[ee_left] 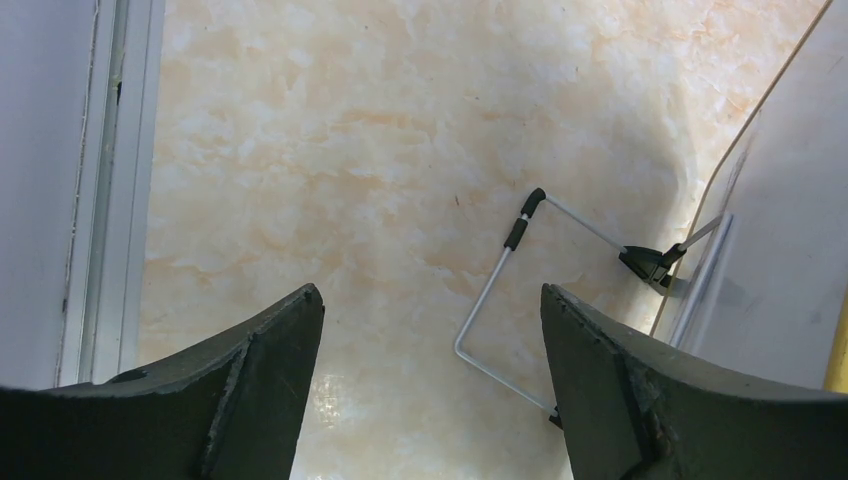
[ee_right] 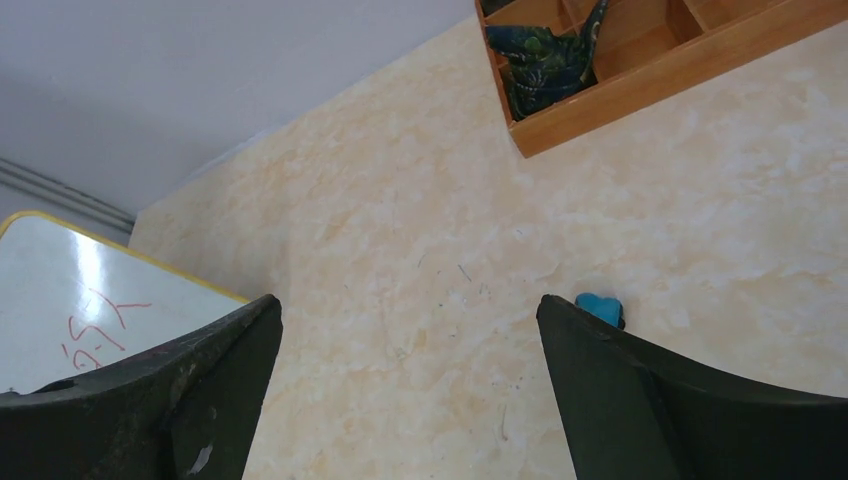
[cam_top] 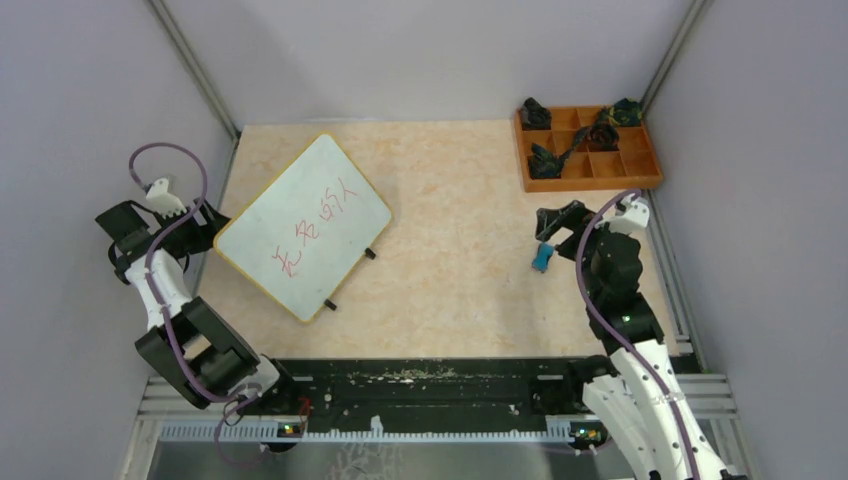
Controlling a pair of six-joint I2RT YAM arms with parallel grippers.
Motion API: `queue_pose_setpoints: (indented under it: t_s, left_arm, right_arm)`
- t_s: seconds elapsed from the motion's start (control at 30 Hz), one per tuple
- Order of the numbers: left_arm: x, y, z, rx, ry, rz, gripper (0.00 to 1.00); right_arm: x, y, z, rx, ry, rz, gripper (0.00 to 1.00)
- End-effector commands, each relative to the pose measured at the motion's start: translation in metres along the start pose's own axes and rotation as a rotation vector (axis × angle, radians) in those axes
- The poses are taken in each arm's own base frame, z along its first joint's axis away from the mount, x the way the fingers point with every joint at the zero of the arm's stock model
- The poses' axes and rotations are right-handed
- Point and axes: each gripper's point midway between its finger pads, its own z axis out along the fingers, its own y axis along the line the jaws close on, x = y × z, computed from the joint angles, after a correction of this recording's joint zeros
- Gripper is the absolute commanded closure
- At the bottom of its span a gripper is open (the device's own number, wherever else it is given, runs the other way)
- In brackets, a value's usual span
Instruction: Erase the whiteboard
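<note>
Near rail: a black rail (cam_top: 420, 385) runs along the near edge of the table (cam_top: 460, 200), and the 2 arm bases sit on it.
Left gripper: the left gripper (cam_top: 205, 228) (ee_left: 430, 295) is at the left side of the table, level with the whiteboard's left corner. Its 2 fingers are spread wide with nothing between them.
Left wrist view: it looks under the board's raised edge. A bent wire stand (ee_left: 516, 234) rests on the table there, and the pale underside of the board is to the right of it.
Right gripper: the right gripper (cam_top: 548, 228) (ee_right: 410, 300) is on the right side of the table, pointing left. Its jaws are wide apart and empty.
Blue block: a small blue block (cam_top: 541, 258) (ee_right: 598, 306) lies on the table well below 1 fingertip of the right gripper and is partly hidden by it. They do not touch.
Whiteboard: the whiteboard (cam_top: 305, 225) (ee_left: 790, 260) (ee_right: 60, 300) sits left of centre, turned at an angle to the table edges. It has a yellow rim and 2 small black feet (cam_top: 370, 254) on its near-right side.
Writing: red handwriting (cam_top: 310, 232) runs across the middle of the board.
Tray: an orange-brown compartment tray (cam_top: 590, 183) (ee_right: 660, 80) sits in the far right corner, well apart from the board, with dark items (cam_top: 545, 160) in several cells.
</note>
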Motion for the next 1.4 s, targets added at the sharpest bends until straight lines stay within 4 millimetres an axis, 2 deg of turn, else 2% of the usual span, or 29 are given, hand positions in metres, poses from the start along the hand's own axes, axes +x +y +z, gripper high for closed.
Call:
queue_pose_setpoints:
  t_s: [0.0, 0.17, 0.33, 0.47, 0.5, 0.57, 0.63, 0.7, 0.77, 0.87, 1.03, 1.17, 1.37]
  left_arm:
    - [0.002, -0.006, -0.002, 0.025, -0.005, -0.012, 0.14]
    - [0.004, -0.006, -0.001, 0.029, 0.0, -0.015, 0.15]
    - [0.005, -0.006, 0.001, 0.04, 0.001, -0.02, 0.15]
    - [0.006, -0.007, 0.001, 0.052, 0.001, -0.025, 0.15]
    - [0.005, -0.008, 0.001, 0.053, 0.0, -0.02, 0.15]
    - [0.005, -0.009, 0.0, 0.054, 0.0, -0.011, 0.15]
    - [0.006, -0.01, -0.002, 0.05, 0.0, 0.0, 0.15]
    - [0.007, -0.011, -0.003, 0.05, 0.0, 0.006, 0.15]
    - [0.008, -0.012, -0.003, 0.051, -0.002, 0.01, 0.15]
    - [0.008, -0.014, -0.004, 0.057, -0.004, 0.011, 0.15]
    - [0.009, -0.016, -0.004, 0.07, -0.003, 0.005, 0.15]
    - [0.008, -0.017, -0.006, 0.062, -0.002, 0.017, 0.15]
    - [0.006, -0.018, -0.01, 0.052, -0.009, 0.033, 0.15]
  right_arm:
    - [-0.023, -0.004, -0.003, 0.042, -0.085, 0.012, 0.01]
    - [-0.031, -0.004, -0.009, 0.053, -0.105, -0.003, 0.01]
    - [-0.015, -0.018, -0.001, 0.168, 0.054, -0.089, 0.01]
    - [0.005, -0.045, 0.008, 0.355, 0.186, -0.1, 0.15]
    - [0.009, -0.05, 0.01, 0.391, 0.208, -0.104, 0.22]
    - [0.019, -0.056, 0.014, 0.427, 0.253, -0.109, 0.39]
    - [0.026, -0.058, 0.017, 0.442, 0.287, -0.106, 0.43]
    - [0.031, -0.063, 0.017, 0.47, 0.298, -0.088, 0.4]
    - [0.039, -0.068, 0.016, 0.501, 0.326, -0.08, 0.31]
    - [0.058, -0.074, 0.017, 0.525, 0.394, -0.071, 0.27]
    - [0.092, -0.093, 0.022, 0.589, 0.494, -0.086, 0.27]
    - [0.1, -0.105, 0.026, 0.632, 0.495, -0.107, 0.3]
    - [0.109, -0.114, 0.047, 0.649, 0.524, -0.147, 0.32]
